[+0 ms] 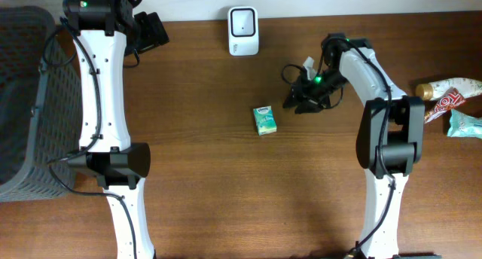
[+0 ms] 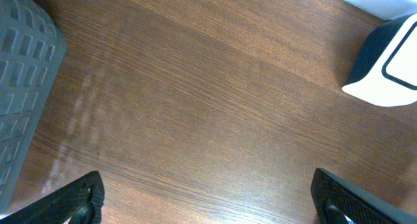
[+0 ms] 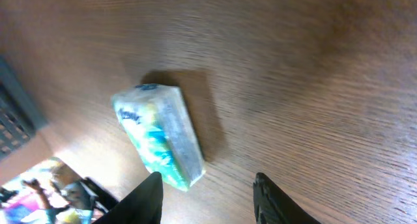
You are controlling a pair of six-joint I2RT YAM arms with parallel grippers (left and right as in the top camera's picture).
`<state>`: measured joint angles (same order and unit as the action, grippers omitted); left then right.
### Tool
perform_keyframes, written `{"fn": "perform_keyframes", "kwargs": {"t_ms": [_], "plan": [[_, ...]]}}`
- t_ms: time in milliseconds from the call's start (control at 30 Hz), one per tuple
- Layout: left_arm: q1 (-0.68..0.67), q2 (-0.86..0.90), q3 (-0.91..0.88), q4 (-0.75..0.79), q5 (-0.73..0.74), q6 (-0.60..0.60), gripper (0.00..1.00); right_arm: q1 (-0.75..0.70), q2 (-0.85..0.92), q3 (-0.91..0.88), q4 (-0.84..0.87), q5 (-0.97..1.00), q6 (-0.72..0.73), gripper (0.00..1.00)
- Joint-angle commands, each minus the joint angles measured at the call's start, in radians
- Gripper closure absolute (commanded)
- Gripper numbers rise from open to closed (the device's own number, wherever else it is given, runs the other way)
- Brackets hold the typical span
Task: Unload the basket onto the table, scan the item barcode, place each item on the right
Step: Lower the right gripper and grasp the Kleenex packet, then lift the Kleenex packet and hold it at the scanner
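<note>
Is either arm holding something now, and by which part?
Nothing is held. The green packet lies free on the table near the open right tool; the left tool is open and empty.

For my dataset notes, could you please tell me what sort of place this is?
Probably a mock shop checkout on a wooden table: a white barcode scanner at the far edge, a grey basket to one side, and packaged goods, a tissue pack and snack packets.

At the right gripper, bare table shows between its parted fingers and ahead. The tissue pack lies just ahead, off one finger, touching neither. At the left gripper, open table lies ahead; the basket flanks one side, the scanner the other.
</note>
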<state>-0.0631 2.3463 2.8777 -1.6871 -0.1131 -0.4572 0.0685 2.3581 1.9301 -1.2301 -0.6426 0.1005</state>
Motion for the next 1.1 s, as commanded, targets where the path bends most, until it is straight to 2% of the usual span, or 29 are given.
{"fn": "perform_keyframes", "kwargs": {"t_ms": [0, 133, 167, 333, 367, 433, 600, 633, 700, 767, 833, 933, 1067], "plan": [[0.001, -0.005, 0.003, -0.001, -0.011, 0.002, 0.01, 0.070, -0.029, 0.022, -0.005, 0.050, -0.098, 0.57], [0.001, -0.005, 0.003, -0.001, -0.011, 0.002, 0.01, 0.153, -0.028, 0.013, -0.002, 0.139, -0.095, 0.57], [0.001, -0.005, 0.003, -0.001, -0.011, 0.002, 0.01, 0.172, -0.028, 0.002, 0.014, 0.139, -0.074, 0.55], [0.001, -0.005, 0.003, -0.001, -0.011, 0.002, 0.01, 0.195, -0.027, -0.040, 0.071, 0.161, -0.025, 0.54], [0.001, -0.005, 0.003, -0.001, -0.011, 0.002, 0.01, 0.195, -0.027, -0.056, 0.085, 0.161, -0.025, 0.60], [0.001, -0.005, 0.003, -0.001, -0.011, 0.002, 0.01, 0.195, -0.027, -0.075, 0.099, 0.160, -0.025, 0.65], [0.001, -0.005, 0.003, -0.001, -0.011, 0.002, 0.01, 0.195, -0.027, -0.092, 0.105, 0.158, -0.025, 0.66], [0.001, -0.005, 0.003, -0.001, -0.011, 0.002, 0.01, 0.197, -0.027, -0.092, 0.109, 0.158, -0.025, 0.68], [0.001, -0.005, 0.003, -0.001, -0.011, 0.002, 0.01, 0.202, -0.027, -0.092, 0.116, 0.157, -0.014, 0.93], [0.001, -0.005, 0.003, -0.001, -0.011, 0.002, 0.01, 0.206, -0.029, -0.084, 0.121, 0.156, 0.042, 0.96], [0.001, -0.005, 0.003, -0.001, -0.011, 0.002, 0.01, 0.206, -0.030, -0.031, 0.114, 0.154, 0.047, 0.96], [0.001, -0.005, 0.003, -0.001, -0.011, 0.002, 0.01, 0.205, -0.031, 0.148, 0.093, 0.194, 0.047, 0.96], [0.001, -0.005, 0.003, -0.001, -0.011, 0.002, 0.01, 0.219, -0.031, 0.348, 0.147, 0.472, 0.047, 0.96]]}}
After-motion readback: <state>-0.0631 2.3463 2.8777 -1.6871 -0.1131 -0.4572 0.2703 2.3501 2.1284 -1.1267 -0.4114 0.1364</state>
